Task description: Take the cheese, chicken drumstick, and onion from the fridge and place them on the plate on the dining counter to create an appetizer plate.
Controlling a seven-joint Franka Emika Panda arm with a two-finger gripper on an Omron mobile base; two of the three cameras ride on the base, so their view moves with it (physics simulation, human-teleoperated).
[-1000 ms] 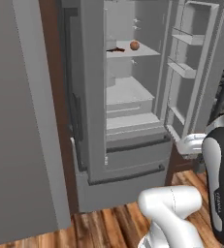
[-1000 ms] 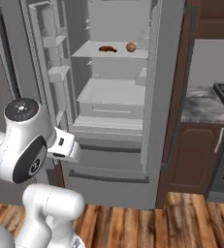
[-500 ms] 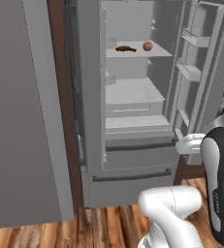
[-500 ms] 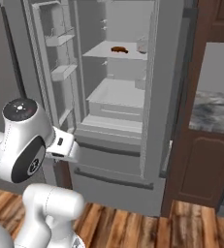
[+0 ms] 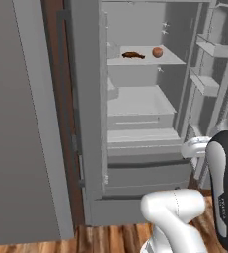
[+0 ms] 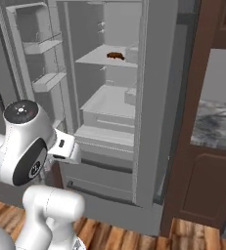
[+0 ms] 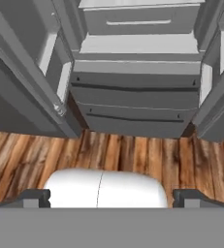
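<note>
The fridge (image 5: pixel 135 123) stands open. On its upper shelf the left base view shows the drumstick (image 5: pixel 133 55) beside the onion (image 5: pixel 157 52); the right base view shows the drumstick (image 6: pixel 115 55). The gripper (image 7: pixel 111 196), spread wide and empty, faces the lower drawers (image 7: pixel 135 104).

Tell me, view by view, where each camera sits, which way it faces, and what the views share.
Left base view: behind the arm's left, facing the open fridge; drumstick and onion on a shelf; white arm lower right.
Right base view: behind its right, same fridge; arm lower left.
Hand view: on the hand, open, looking down at lower drawers and wood floor.
Shared: fridge, drawers; drumstick in the base views only.
</note>
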